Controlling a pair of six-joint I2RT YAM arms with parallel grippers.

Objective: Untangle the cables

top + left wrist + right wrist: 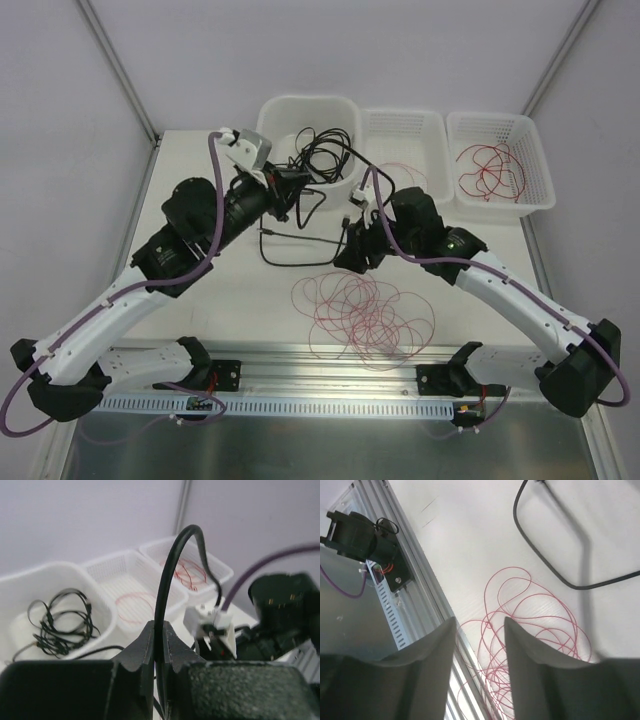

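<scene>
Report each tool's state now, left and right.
Left tool: closed on the black cable.
Right tool: open, holding nothing.

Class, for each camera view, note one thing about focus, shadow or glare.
Top external: glare whitens the aluminium base rail. Left wrist: the left end effector, shut on a thick black cable, is fairly sharp. Right wrist: the open right end effector is dark and soft; the thin red wire loops are sharp.
</scene>
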